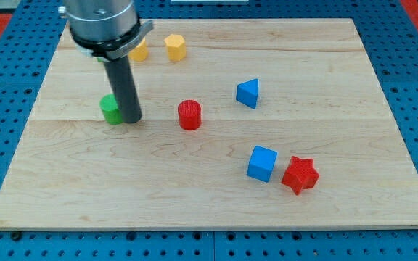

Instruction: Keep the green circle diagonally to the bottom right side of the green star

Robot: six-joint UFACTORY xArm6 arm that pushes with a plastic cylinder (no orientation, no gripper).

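Observation:
A green block (110, 109) lies at the board's left, partly hidden behind my rod, but I can tell it is the circle. Another green block shows, mostly hidden behind the arm. My tip (131, 118) rests on the board, touching the green circle's right side. The rod rises from there to the arm's grey body at the view's top left.
A red cylinder (189, 115) stands right of my tip. A blue triangular block (247, 93) lies further right. A blue cube (262, 163) and a red star (300, 175) sit at the lower right. Two yellow blocks (175, 47) (139, 51) lie near the top edge.

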